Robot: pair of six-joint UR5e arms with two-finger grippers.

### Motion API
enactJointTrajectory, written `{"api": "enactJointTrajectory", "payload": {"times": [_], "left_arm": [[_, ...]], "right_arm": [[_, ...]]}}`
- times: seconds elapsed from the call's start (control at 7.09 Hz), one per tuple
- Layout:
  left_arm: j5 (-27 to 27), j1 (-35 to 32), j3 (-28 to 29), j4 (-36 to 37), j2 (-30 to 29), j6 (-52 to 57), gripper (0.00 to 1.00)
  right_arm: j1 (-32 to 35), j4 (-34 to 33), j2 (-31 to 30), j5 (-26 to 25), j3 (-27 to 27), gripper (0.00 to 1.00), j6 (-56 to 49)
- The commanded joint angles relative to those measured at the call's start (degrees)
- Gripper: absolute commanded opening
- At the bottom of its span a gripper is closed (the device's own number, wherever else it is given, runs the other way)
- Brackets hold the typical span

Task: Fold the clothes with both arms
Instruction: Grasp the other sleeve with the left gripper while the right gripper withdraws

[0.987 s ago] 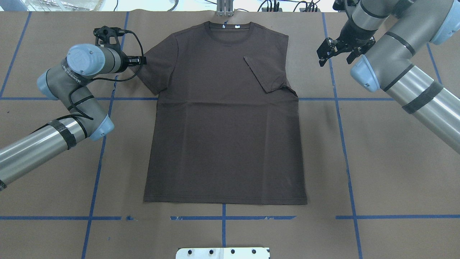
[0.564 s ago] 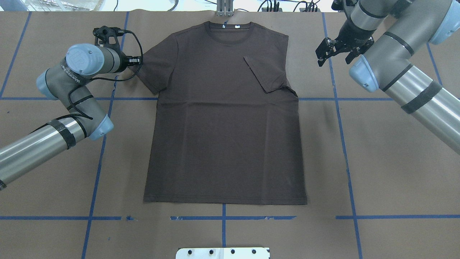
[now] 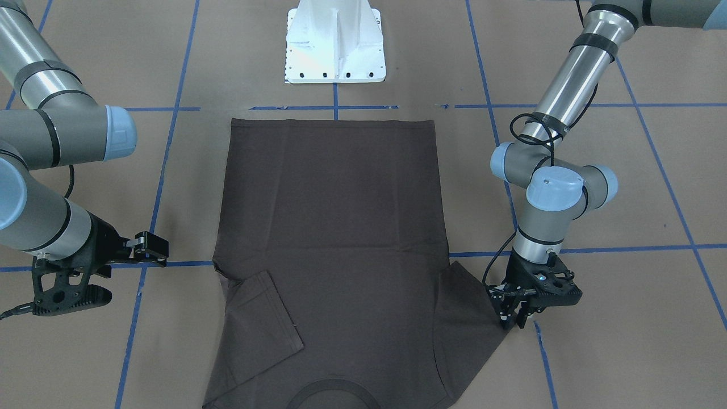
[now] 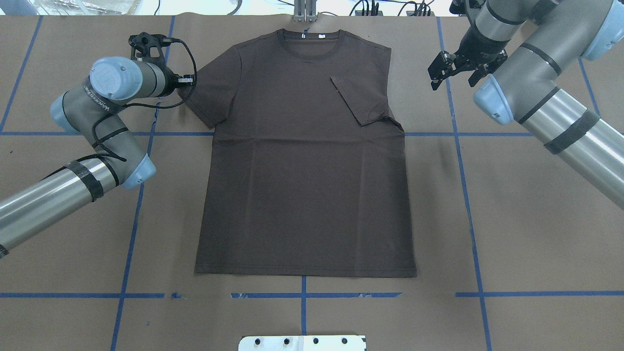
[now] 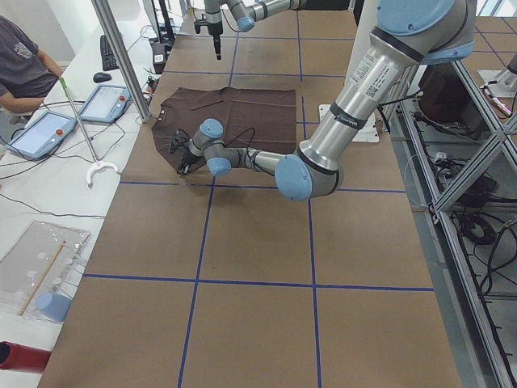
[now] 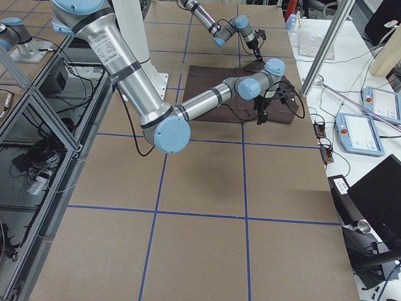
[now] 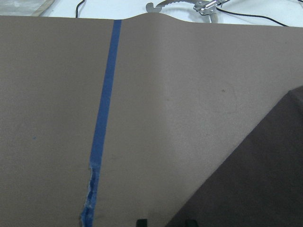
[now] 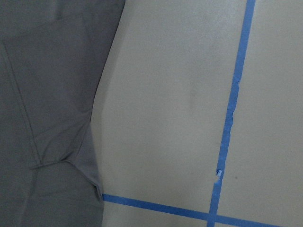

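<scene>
Now the left gripper (image 3: 513, 322) has nudged back onto the spread sleeve's hem, jaws closing on it, so a pinch is under way; the right gripper (image 3: 152, 249) still hovers unclenched, and the T-shirt (image 4: 302, 185) lies flat mid-table, other sleeve folded in.

The table (image 4: 536, 243) is covered in brown paper marked with a grid of blue tape lines (image 4: 73, 295); a slanted metal pole (image 5: 121, 56) rises at the table's long edge. Beyond that edge, on a white bench beside the table, lie a tablet (image 5: 106, 103), a second tablet (image 5: 36, 133), a black keyboard (image 5: 106, 50) and a mouse (image 5: 101, 78); a seated person in a grey shirt (image 5: 18, 69) is there too. Further along that bench lie a clear plastic bag (image 5: 40, 271) and a red cylinder (image 5: 20, 356).
</scene>
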Motion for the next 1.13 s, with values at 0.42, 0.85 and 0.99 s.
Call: {"api": "enactJointTrajectory", "payload": {"times": [0.42, 0.85, 0.99], "left_arm": [[-3.8, 0.1, -7.1, 10.3, -2.7, -0.8, 0.0], [-4.1, 2.0, -3.5, 16.1, -14.6, -9.7, 0.0], [-4.0, 4.3, -0.2, 16.1, -17.7, -13.3, 0.0]], "right_arm": [[0.0, 0.0, -0.2, 0.0, 0.0, 1.0, 0.1], [0.1, 0.1, -0.3, 0.0, 0.5, 1.0, 0.2], [0.1, 0.1, -0.4, 0.0, 0.4, 1.0, 0.2]]}}
